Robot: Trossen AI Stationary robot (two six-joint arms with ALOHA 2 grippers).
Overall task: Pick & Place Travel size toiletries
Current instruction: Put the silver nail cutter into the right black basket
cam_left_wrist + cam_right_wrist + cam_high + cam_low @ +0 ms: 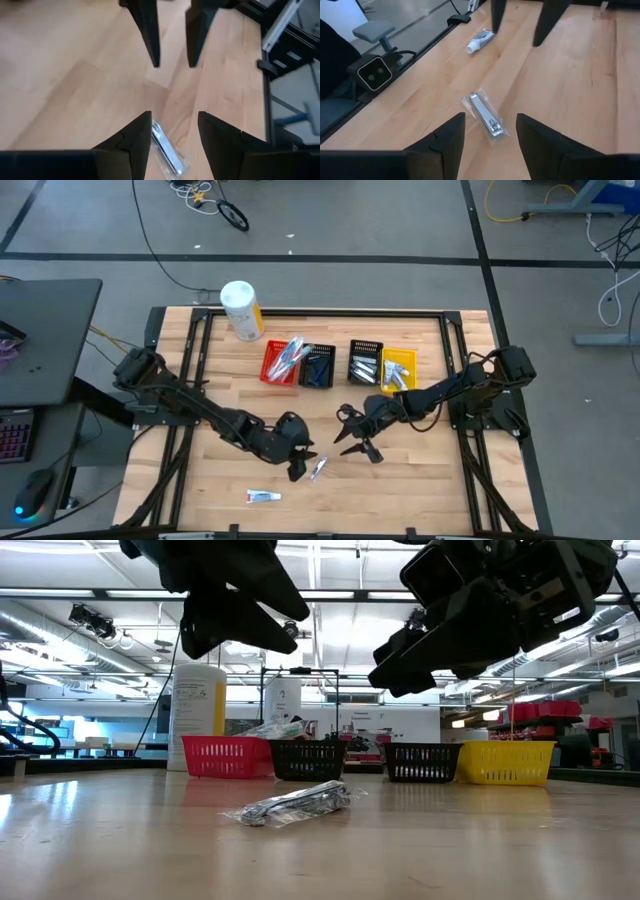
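A metal nail clipper in a clear wrapper (pixel 318 468) lies flat on the wooden table, near the front middle. My left gripper (pixel 297 464) hovers open just left of it; in the left wrist view the packet (pixel 167 150) shows between my fingers, below them. My right gripper (pixel 352 440) hangs open above the table, right of and behind the packet (pixel 485 116). A small white toothpaste tube (pixel 263 497) lies near the front edge, seen also in the right wrist view (pixel 480 40). In the low view the packet (pixel 295 802) rests on the table under both raised grippers.
A row of small bins stands at the back: red (pixel 282 362), black (pixel 318 367), black (pixel 366 362) and yellow (pixel 397 370), each with small items inside. A white-and-yellow cylinder (pixel 241 310) stands behind the red bin. Dark rails frame the table.
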